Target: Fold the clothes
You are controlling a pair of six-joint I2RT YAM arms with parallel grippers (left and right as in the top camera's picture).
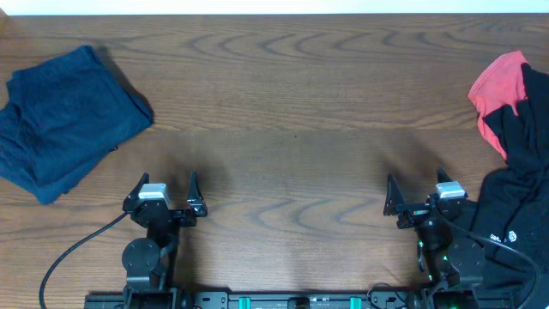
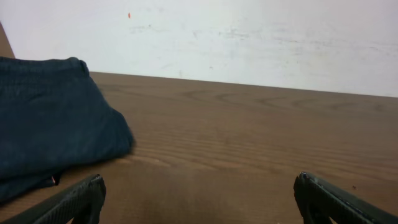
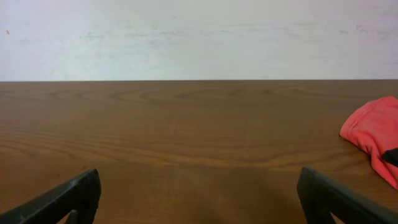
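A navy blue garment (image 1: 64,120) lies folded at the table's far left, also in the left wrist view (image 2: 50,124). A black garment (image 1: 519,193) with a small white logo is heaped at the right edge, and a coral-red one (image 1: 500,94) lies partly under it, its corner showing in the right wrist view (image 3: 373,134). My left gripper (image 1: 165,182) stands open near the front edge, right of the navy garment, with nothing between its fingers. My right gripper (image 1: 415,181) is open and empty too, just left of the black heap.
Bare brown wooden table (image 1: 283,112) spans the stretch between the two piles. A white wall (image 3: 199,37) rises behind the far edge. A black cable (image 1: 69,253) loops from the left arm's gripper.
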